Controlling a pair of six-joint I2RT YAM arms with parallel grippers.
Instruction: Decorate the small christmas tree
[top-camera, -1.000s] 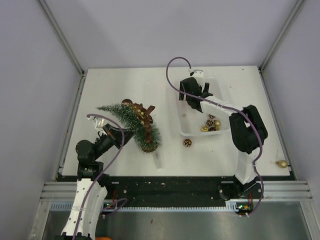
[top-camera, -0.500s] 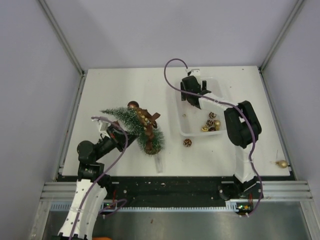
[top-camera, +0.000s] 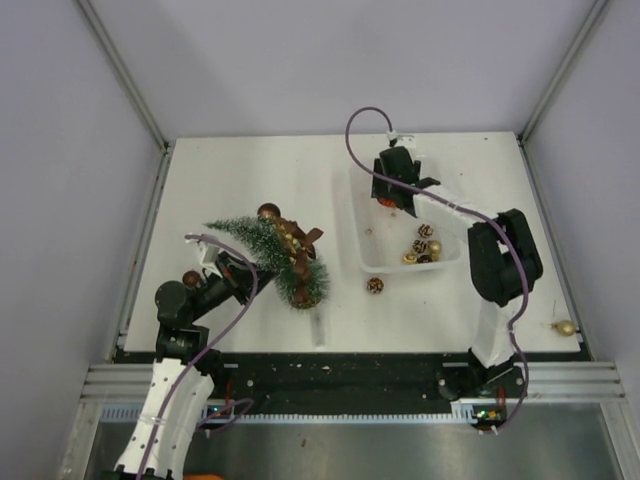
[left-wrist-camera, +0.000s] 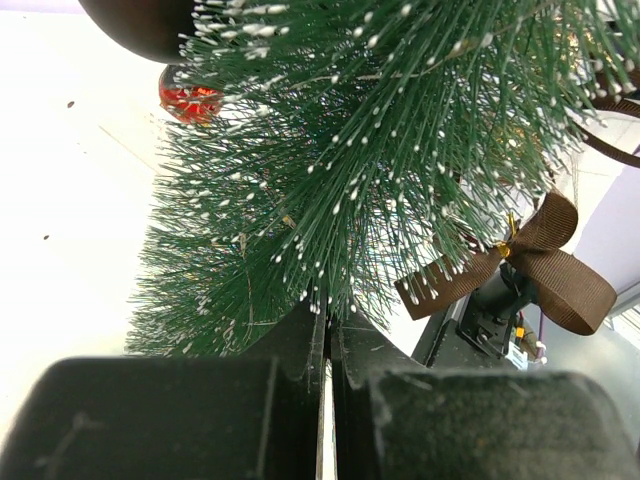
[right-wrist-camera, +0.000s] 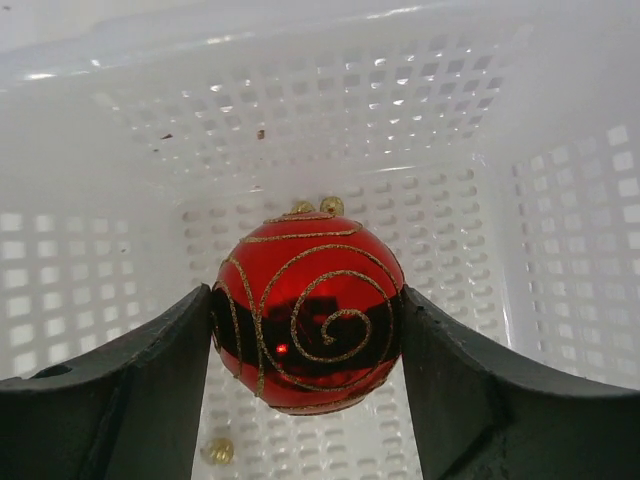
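Currently my left gripper (left-wrist-camera: 327, 325) is clamped on the small christmas tree (left-wrist-camera: 330, 150), my right gripper (right-wrist-camera: 305, 300) pinching a red bauble (right-wrist-camera: 305, 330) in the basket (right-wrist-camera: 130, 150).

Left tool (left-wrist-camera: 328, 330) pinched shut, right tool (right-wrist-camera: 305, 300) fingers parted, arm outstretched.

The white-and-black jointed left arm (top-camera: 170, 385) and right arm (top-camera: 497, 270) are trailing looping purple cables (top-camera: 352, 130); the right gripper (right-wrist-camera: 305, 305) is showing broad matte-black fingers (right-wrist-camera: 120, 390).
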